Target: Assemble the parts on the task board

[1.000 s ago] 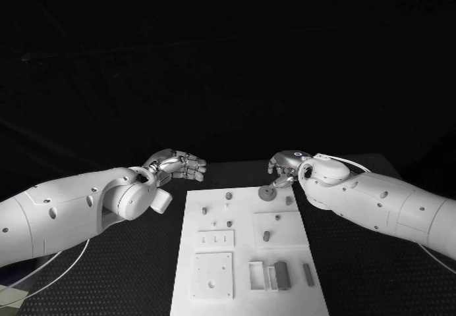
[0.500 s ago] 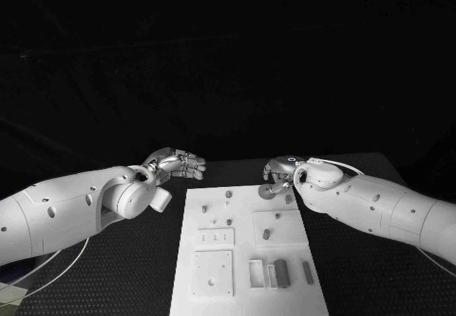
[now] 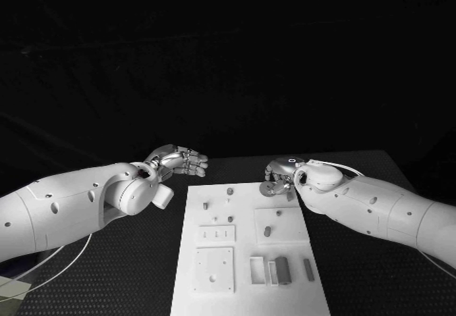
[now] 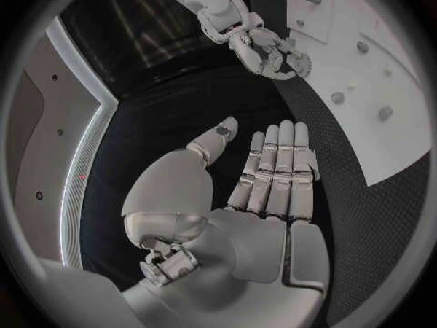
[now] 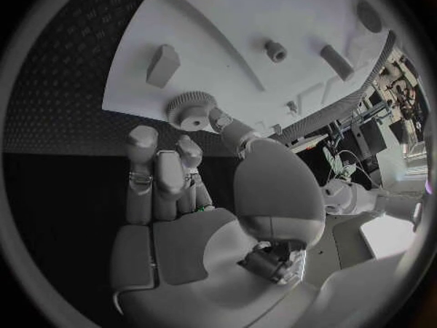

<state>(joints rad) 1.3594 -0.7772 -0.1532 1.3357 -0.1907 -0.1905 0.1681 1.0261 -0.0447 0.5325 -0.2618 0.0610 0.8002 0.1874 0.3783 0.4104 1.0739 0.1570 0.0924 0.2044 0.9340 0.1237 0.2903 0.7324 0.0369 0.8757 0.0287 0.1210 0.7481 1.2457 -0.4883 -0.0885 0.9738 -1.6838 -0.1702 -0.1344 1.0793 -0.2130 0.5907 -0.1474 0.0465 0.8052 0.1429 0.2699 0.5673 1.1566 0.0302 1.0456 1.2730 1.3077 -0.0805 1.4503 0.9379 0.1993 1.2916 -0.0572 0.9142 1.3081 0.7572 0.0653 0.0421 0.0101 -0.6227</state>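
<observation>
The white task board [image 3: 249, 276] lies in the middle of the black table. My right hand [image 3: 281, 174] hovers over its far right corner and reaches for a small toothed gear [image 3: 269, 189] with thumb and fingers. In the right wrist view the gear [image 5: 189, 111] sits at the fingertips [image 5: 221, 121], just at the board's edge [image 5: 137, 87]. My left hand [image 3: 178, 162] hangs beyond the board's far left corner, holding nothing. In the left wrist view its fingers [image 4: 276, 164] lie straight and the thumb stands apart.
Short pegs [image 3: 229, 193] stand on the board's far half, and two parts sit on a raised square plate. Grey blocks [image 3: 281, 270] lie beside open white trays near the board's near right end. Black table [image 3: 380, 263] spreads on both sides.
My right hand has turned a little and drawn closer to the gear at the board's far right corner. The left hand has barely moved.
</observation>
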